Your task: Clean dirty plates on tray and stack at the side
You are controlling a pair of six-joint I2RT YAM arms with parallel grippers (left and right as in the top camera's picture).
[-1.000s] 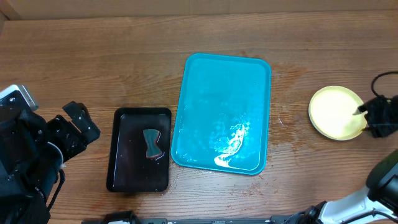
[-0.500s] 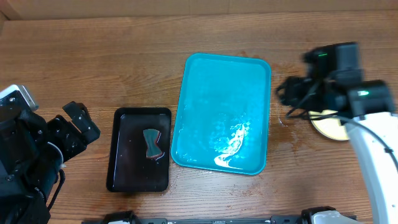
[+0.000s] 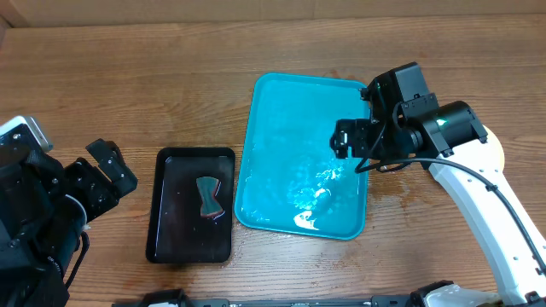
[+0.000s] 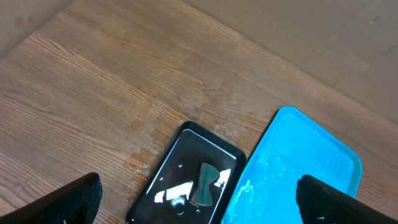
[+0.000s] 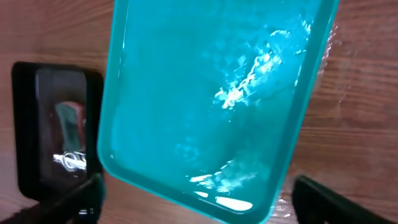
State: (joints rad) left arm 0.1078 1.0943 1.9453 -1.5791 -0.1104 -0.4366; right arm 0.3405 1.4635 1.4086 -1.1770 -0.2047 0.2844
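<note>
One right gripper [image 3: 351, 151], jaws wide apart, above the tray [image 3: 281, 119]

Overhead cam: fixed, aimed straight down, brown wooden table [image 3: 128, 77] seen wide. Left wrist cam: held high at left, tilted toward far right, scene viewed from well off. Right wrist cam: held close above bright blue rectangular plastic tray [image 3: 290, 128], aimed down. Blue tray & small black rectangular tray [image 3: 175, 234] are shared by all 3 views.
</note>
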